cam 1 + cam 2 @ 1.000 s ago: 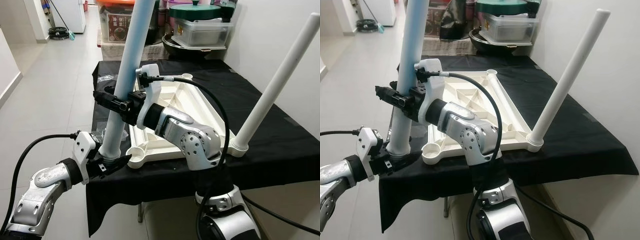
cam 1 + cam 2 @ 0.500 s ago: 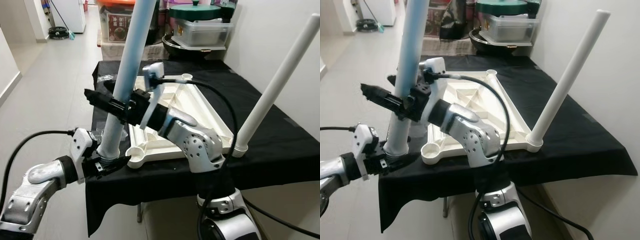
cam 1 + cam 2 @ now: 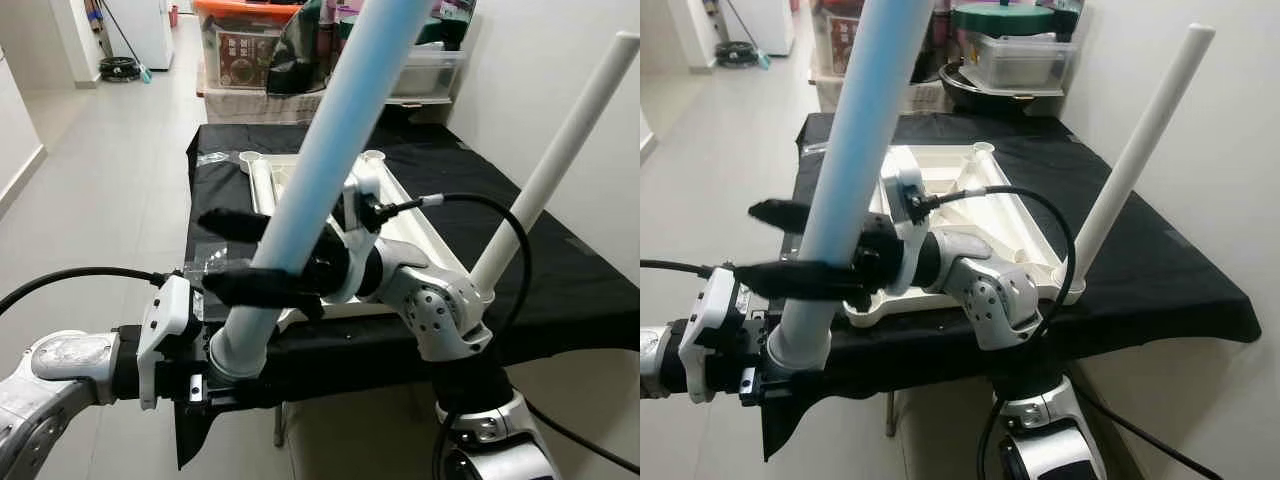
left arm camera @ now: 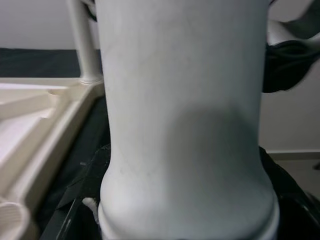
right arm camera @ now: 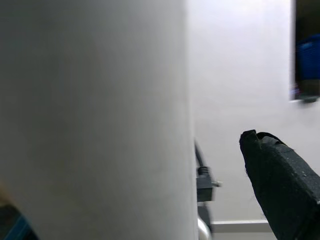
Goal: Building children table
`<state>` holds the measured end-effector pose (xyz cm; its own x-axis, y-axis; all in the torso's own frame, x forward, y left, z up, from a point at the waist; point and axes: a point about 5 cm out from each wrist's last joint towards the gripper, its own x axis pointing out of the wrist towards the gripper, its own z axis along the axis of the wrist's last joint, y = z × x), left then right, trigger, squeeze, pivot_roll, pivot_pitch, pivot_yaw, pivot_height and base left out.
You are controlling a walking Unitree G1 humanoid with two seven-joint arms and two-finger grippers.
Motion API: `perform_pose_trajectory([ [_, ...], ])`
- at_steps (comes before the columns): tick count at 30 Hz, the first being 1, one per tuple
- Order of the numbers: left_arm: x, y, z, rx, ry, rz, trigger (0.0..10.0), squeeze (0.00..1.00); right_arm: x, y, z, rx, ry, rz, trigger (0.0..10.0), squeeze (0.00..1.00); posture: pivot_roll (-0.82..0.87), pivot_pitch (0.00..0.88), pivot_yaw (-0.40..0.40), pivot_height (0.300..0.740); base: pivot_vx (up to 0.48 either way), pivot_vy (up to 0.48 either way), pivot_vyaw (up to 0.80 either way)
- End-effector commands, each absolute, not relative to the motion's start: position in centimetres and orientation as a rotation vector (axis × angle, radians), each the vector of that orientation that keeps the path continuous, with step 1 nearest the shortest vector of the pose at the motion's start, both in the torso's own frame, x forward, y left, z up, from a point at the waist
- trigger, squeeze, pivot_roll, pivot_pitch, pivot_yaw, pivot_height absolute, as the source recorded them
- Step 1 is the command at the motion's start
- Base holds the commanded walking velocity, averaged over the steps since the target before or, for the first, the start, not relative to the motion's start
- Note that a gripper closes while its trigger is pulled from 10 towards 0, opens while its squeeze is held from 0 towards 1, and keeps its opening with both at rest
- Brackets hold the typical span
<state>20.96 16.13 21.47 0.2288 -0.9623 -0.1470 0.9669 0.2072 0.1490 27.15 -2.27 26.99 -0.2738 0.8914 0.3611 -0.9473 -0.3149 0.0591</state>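
1. A pale blue table leg (image 3: 330,170) is held tilted over the near left corner of the black-draped tabletop (image 3: 560,270), its upper end leaning to the right and its flared lower end (image 3: 237,355) hanging just off the near edge.
2. The left claw (image 3: 215,385) is seen at the flared lower end of the blue leg, below the near edge; its fingers show on either side of the leg, but whether they are closed cannot be told. In the left wrist view the leg's flared base (image 4: 187,200) is seen very close.
3. The right claw (image 3: 245,255) is set around the blue leg above the flared end, with one long black finger (image 3: 262,287) on the near side and the other (image 3: 232,222) on the far side. The fingers are spread, and a gap between leg and fingertip (image 5: 280,175) is visible in the right wrist view; a firm grip is not shown.
4. The cream table top panel (image 3: 970,190) lies upside down on the tabletop, its ribbed underside facing up, with round corner sockets (image 3: 250,158) visible at the far end.
5. A white table leg (image 3: 1135,150) stands tilted in the panel's near right corner socket.
6. Storage boxes and a green-lidded pot (image 3: 1002,20) are stacked beyond the far edge.
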Motion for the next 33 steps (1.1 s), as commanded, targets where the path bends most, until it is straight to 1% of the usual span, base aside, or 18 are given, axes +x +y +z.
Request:
perform_pose_trajectory([
  [1,19.8,15.1,21.5,0.245,0.038,-1.449,10.0,0.00,26.7,-2.0,27.4,0.439,-0.209,1.906,9.3,0.00,0.11,0.000,-0.099,0.740,0.000,0.000,0.00],
  [2,19.6,15.0,21.4,0.233,0.048,-1.456,10.0,0.00,26.6,-2.2,27.7,0.477,-0.224,1.919,4.7,0.00,0.11,0.000,-0.097,0.740,0.000,0.000,0.00],
  [3,19.6,15.0,21.4,0.233,0.048,-1.456,10.0,0.00,26.6,-2.2,27.7,0.477,-0.224,1.919,4.7,0.00,0.11,0.000,-0.097,0.740,0.000,0.000,0.00],
  [4,19.6,15.0,21.2,0.232,0.059,-1.460,10.0,0.00,26.6,-2.4,27.9,0.513,-0.236,1.931,0.0,0.00,0.11,0.000,-0.097,0.740,0.000,0.000,0.00],
  [11,19.4,15.3,20.5,0.219,0.126,-1.464,10.0,0.00,26.3,-3.2,28.6,0.642,-0.273,1.978,0.0,0.00,0.09,0.000,-0.088,0.740,0.000,0.000,0.00],
  [19,19.7,15.4,20.2,0.222,0.140,-1.468,10.0,0.00,25.6,-3.1,28.4,0.679,-0.277,2.004,0.0,0.00,0.09,0.000,-0.084,0.740,0.000,0.000,0.00],
  [22,19.8,15.6,20.1,0.253,0.133,-1.458,10.0,0.00,25.4,-3.1,28.2,0.687,-0.266,2.012,0.0,0.00,0.08,0.000,-0.082,0.740,0.000,0.000,0.00],
  [23,20.3,15.8,20.1,0.269,0.114,-1.419,10.0,1.00,25.4,-3.1,28.1,0.693,-0.256,2.013,0.0,0.00,0.08,0.000,-0.082,0.740,0.000,0.000,0.00],
  [24,20.3,15.8,20.1,0.269,0.114,-1.419,10.0,1.00,25.4,-3.1,28.1,0.693,-0.256,2.013,0.0,0.00,0.08,0.000,-0.082,0.740,0.000,0.000,0.00],
  [26,21.1,16.5,20.1,0.268,0.101,-1.346,10.0,1.00,25.4,-3.2,28.0,0.697,-0.254,1.999,0.0,0.00,0.08,0.000,-0.082,0.740,0.000,0.000,0.00],
  [28,21.3,16.9,20.3,0.256,0.092,-1.314,10.0,1.00,25.6,-3.2,27.9,0.699,-0.257,1.984,0.0,0.00,0.08,0.000,-0.081,0.740,0.000,0.000,0.00],
  [30,21.3,18.0,21.5,0.187,0.051,-1.261,10.0,1.00,26.3,-3.4,27.8,0.696,-0.270,1.915,0.0,0.00,0.08,0.000,-0.083,0.740,0.000,0.000,0.00],
  [33,21.0,19.4,22.4,0.149,0.011,-1.179,10.0,1.00,27.8,-3.9,27.5,0.679,-0.276,1.791,0.0,0.00,0.09,0.000,-0.089,0.740,0.000,0.000,0.00],
])
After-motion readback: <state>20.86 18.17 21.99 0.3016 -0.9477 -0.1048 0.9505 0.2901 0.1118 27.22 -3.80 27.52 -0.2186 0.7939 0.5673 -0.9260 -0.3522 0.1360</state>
